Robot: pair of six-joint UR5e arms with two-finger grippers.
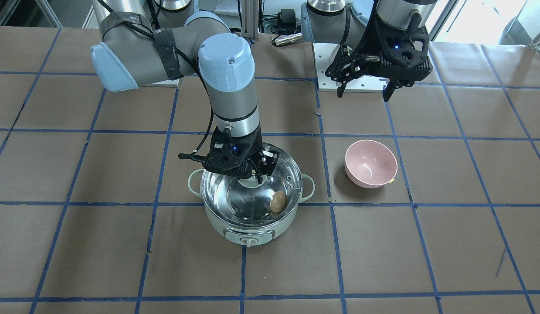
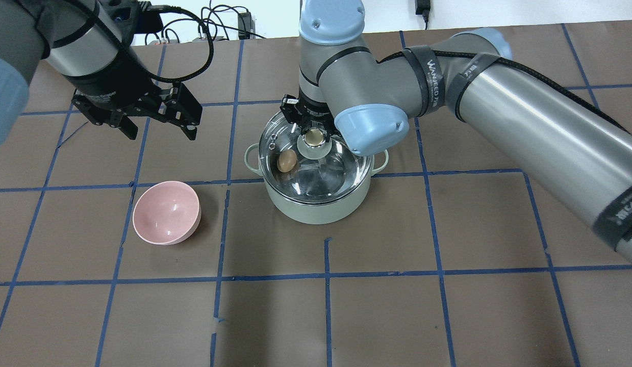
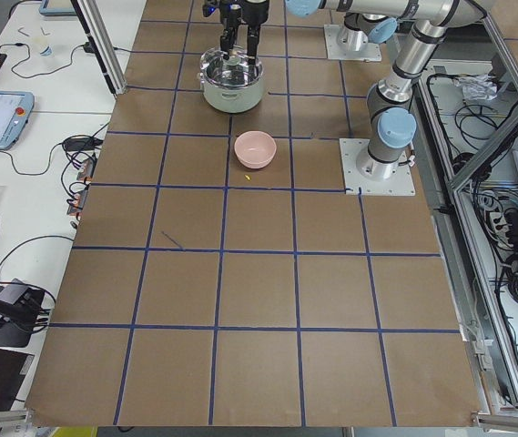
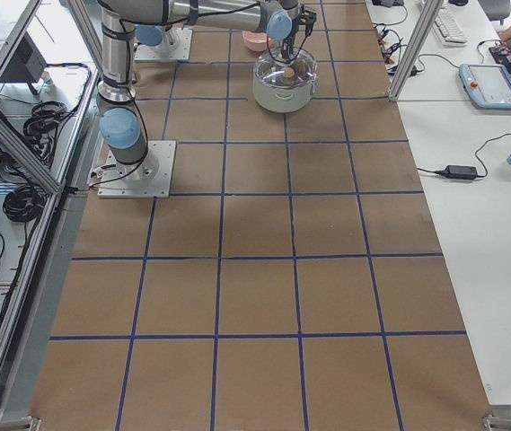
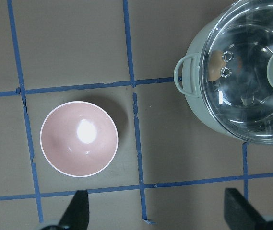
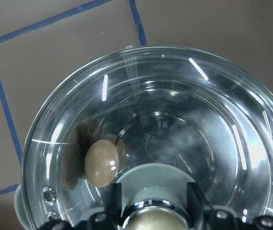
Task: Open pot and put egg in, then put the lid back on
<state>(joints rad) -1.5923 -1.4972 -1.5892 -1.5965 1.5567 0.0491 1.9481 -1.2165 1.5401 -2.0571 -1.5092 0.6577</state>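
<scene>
The mint-green pot stands mid-table with the clear glass lid resting on it. The tan egg lies inside on the steel bottom and shows through the glass in the front view and the right wrist view. My right gripper is above the pot, with its fingers opening on either side of the lid's beige knob. My left gripper hangs open and empty above the table, to the pot's left and beyond the pink bowl.
An empty pink bowl sits on the brown table to the left of the pot, a hand's width away; it also shows in the left wrist view. Blue tape lines cross the table. The right arm's forearm stretches over the table's right half.
</scene>
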